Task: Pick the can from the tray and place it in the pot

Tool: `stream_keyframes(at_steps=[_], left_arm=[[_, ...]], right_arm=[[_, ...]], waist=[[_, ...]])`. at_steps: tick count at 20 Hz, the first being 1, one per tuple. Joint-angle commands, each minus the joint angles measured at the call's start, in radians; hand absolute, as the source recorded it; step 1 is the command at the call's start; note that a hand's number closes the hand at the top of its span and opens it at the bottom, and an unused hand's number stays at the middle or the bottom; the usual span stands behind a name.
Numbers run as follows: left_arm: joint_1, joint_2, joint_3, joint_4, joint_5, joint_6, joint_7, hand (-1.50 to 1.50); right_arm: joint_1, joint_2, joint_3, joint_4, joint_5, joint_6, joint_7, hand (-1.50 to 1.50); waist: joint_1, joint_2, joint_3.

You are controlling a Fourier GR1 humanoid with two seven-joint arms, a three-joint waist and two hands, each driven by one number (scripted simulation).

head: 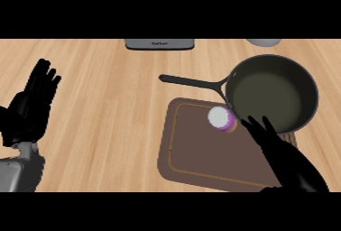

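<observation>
While the left hand (32,106) rests open with fingers up at the left edge, the purple can (221,117) lies at the brown tray's (200,158) upper right beside the dark pot (273,92), the right hand (286,158) near it, fingers straight and empty.

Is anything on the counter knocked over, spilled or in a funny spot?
Nothing is spilled or broken. The small purple can with a white top is tipped over on the brown tray, at its far corner. The other odd thing: the dark round pot with a long handle overlaps that tray corner instead of sitting apart from it.
</observation>
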Motion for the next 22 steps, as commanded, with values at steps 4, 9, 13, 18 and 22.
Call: stream_keyframes(at_steps=[4,9,13,18,22], left_arm=[[0.036,-0.058,-0.022,-0.026,-0.052,0.012,-0.024,0.00],[0.023,-0.022,0.010,-0.054,-0.024,-0.026,0.030,0.00],[-0.011,-0.036,0.015,0.038,-0.050,-0.011,-0.040,0.00],[-0.006,-0.034,0.000,-0.012,-0.047,-0.019,0.007,0.00],[0.030,-0.030,0.010,-0.054,-0.029,-0.034,0.025,0.00]], right_arm=[[-0.019,0.091,-0.039,0.117,0.055,0.052,-0.091,-1.50],[0.035,0.124,-0.009,0.125,0.137,0.021,-0.083,-1.50],[0.052,0.140,0.020,0.203,0.185,-0.019,-0.123,-1.50],[0.022,0.066,0.010,0.225,0.158,0.051,-0.268,1.50],[0.020,0.066,0.003,0.210,0.190,0.039,-0.283,1.50]], waist=[[0.002,0.003,0.002],[0.002,0.003,0.002],[-0.003,0.006,0.002],[0.005,0.006,0.003],[0.009,0.004,0.002]])
